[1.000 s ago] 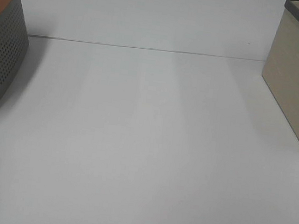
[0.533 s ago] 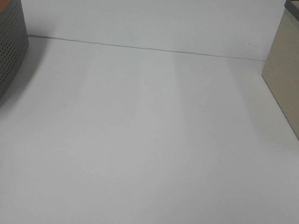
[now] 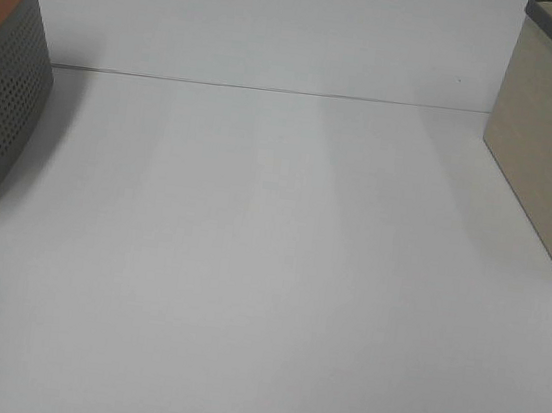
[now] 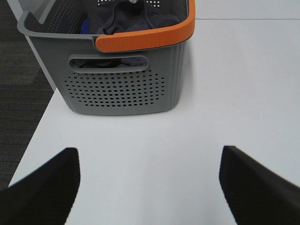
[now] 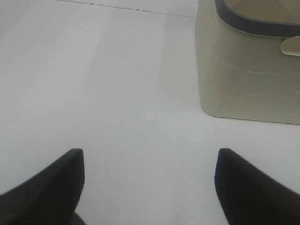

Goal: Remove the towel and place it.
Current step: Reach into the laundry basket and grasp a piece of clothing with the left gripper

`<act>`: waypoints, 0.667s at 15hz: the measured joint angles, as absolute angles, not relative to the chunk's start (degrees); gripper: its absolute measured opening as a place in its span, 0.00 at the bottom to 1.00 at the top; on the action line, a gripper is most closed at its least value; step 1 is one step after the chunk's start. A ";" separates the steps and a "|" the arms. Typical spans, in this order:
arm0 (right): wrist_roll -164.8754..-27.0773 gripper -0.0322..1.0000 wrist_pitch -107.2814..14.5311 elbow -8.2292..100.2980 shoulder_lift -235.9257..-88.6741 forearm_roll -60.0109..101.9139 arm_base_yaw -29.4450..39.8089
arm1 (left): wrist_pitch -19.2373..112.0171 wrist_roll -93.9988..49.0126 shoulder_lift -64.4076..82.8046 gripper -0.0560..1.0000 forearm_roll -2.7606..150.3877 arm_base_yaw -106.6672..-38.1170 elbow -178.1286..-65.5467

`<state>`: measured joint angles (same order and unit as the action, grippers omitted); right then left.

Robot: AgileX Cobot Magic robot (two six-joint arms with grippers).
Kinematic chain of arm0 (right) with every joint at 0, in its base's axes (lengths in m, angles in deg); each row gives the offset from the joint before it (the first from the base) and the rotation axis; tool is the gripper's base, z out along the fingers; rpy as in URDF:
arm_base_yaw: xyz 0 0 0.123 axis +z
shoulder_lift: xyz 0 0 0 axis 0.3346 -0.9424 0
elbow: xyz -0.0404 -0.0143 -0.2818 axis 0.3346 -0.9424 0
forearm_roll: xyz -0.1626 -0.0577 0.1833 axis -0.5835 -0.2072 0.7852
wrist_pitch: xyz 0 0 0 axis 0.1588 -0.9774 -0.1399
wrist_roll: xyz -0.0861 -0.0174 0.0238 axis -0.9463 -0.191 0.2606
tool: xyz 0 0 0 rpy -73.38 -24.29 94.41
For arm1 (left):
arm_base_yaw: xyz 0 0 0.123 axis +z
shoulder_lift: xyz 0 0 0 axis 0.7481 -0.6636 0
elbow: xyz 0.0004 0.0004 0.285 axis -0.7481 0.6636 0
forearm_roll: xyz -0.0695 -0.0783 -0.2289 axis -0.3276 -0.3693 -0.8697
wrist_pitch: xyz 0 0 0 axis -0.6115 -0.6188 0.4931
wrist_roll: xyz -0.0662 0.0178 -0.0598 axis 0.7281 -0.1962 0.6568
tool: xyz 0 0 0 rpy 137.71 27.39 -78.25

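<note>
White table (image 3: 269, 266); towel (image 4: 126, 18) inside basket (image 4: 122, 93); dark floor (image 4: 18, 98) beside basket. Left gripper (image 4: 148, 151) and right gripper (image 5: 149, 151) spread wide, empty.

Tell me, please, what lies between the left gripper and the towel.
In the left wrist view, bare white table lies ahead of the left gripper, then the near wall of the grey basket; the towel sits inside.

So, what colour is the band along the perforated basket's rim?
Orange: the band on the grey basket shows best in the left wrist view.

Towel (image 4: 123, 21) largely behind basket (image 4: 123, 96) wall
</note>
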<state>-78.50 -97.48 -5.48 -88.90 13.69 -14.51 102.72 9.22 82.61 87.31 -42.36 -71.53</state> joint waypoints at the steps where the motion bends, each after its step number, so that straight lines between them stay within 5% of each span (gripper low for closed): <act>1: -78.50 0.76 -97.48 -5.48 -88.90 13.69 -14.51 | 102.72 9.22 82.61 0.77 87.31 -42.36 -71.53; 10: -78.50 0.76 -97.48 -5.48 -88.90 13.69 -14.51 | 102.72 9.22 82.61 0.77 87.60 -42.36 -71.53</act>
<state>-78.50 -97.48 -5.48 -88.90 13.69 -14.51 102.72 9.22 82.61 87.60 -42.36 -71.53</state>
